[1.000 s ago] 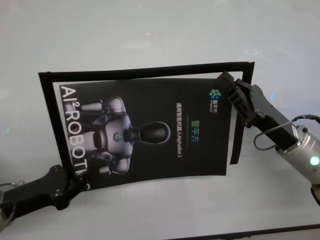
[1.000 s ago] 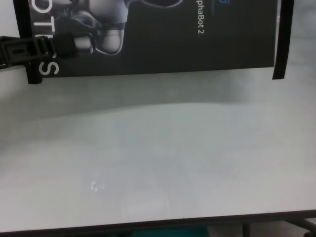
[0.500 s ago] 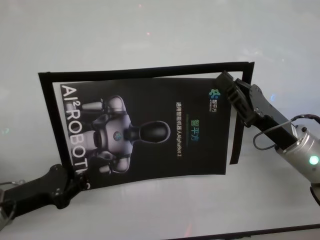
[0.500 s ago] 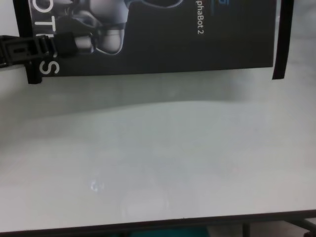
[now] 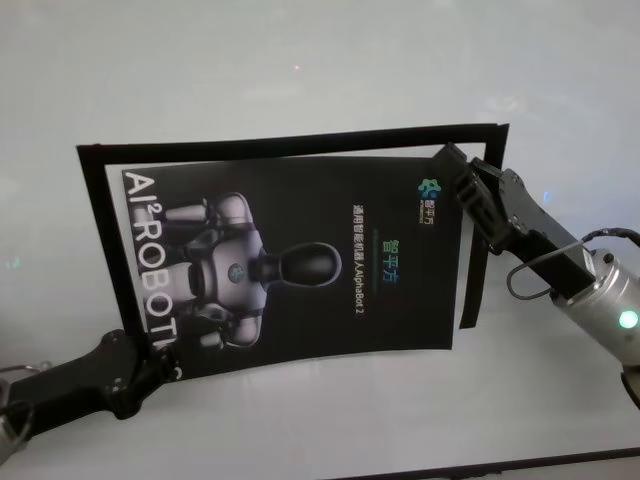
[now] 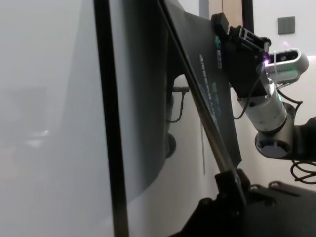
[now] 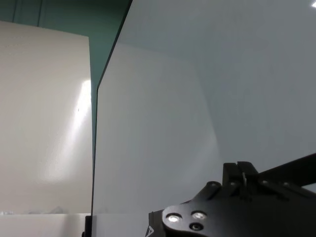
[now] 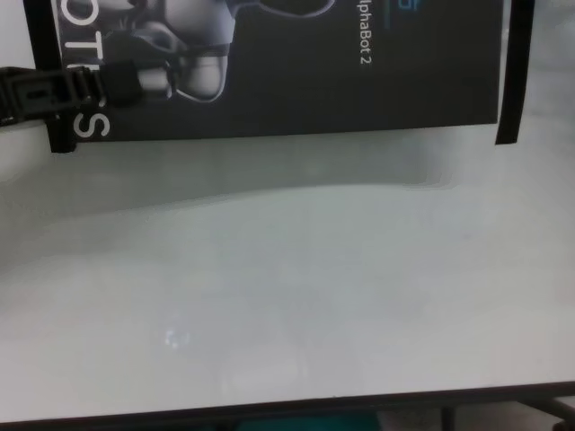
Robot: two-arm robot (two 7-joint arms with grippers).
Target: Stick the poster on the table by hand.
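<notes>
Poster [image 5: 290, 265] is held off the white surface [image 5: 300, 60], pinched at opposite corners: left gripper [image 5: 150, 362] clamped on its near-left corner, right gripper [image 5: 458, 175] clamped on its far-right corner. Sheet bows between the grips. Risk: uneven lowering traps a wrinkle, or black tape strips [image 5: 473, 270] grab early, skewing it.

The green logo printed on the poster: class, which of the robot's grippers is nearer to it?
Right. The right gripper grips the poster edge beside the green logo; the left gripper holds the opposite near corner.
</notes>
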